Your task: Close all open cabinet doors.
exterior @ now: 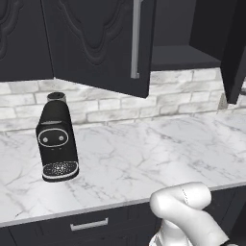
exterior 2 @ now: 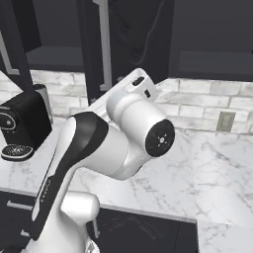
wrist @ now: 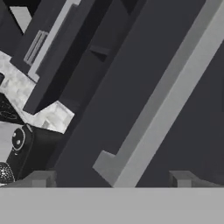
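White robot arm reaches up toward open black cabinet doors above a marble counter.
Its gripper (wrist: 111, 179) has jaws spread wide, holding nothing, close to a door's slim silver handle (wrist: 166, 109). Beyond, the cabinet doors (exterior: 103, 43) hang ajar over bare veined countertop (exterior: 144, 153); a black coffee machine (exterior: 56, 139) stands left.

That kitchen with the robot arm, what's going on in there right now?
A white robot arm is reaching up toward the black wall cabinets to shut their doors. Two cabinet doors stand open above the marble counter: the left open door and the right open door, with a bare shelf between them. The gripper is open, holds nothing, and sits close to a door's silver bar handle. A black coffee machine stands on the counter.
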### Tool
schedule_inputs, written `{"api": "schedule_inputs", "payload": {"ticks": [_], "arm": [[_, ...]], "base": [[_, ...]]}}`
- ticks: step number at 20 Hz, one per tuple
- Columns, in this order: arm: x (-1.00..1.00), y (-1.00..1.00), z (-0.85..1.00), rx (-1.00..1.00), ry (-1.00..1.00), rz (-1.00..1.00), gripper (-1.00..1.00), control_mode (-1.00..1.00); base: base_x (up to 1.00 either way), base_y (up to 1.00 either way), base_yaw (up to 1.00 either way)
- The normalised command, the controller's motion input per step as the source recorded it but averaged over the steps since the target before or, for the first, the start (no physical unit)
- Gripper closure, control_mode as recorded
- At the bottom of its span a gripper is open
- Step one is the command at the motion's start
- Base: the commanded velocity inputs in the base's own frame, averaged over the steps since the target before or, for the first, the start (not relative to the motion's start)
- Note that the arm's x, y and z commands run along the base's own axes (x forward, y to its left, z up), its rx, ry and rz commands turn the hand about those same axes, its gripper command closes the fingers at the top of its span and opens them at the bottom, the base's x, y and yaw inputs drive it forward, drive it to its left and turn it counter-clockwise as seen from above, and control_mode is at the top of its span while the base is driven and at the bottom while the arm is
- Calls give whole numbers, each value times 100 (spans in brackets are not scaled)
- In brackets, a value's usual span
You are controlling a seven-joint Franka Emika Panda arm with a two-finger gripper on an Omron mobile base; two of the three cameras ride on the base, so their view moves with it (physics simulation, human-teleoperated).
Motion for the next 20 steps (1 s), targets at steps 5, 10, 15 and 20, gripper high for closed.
{"api": "schedule_inputs", "payload": {"ticks": [5,10,15,20], "arm": [[45,31,0,-11,0,4,-100,-100],[56,29,0,-9,0,4,-100,-100],[59,29,-4,-8,0,3,-100,-100],[60,32,-11,-8,0,1,-100,-100]], "base": [[0,0,0],[0,0,0],[0,0,0],[0,0,0]]}}
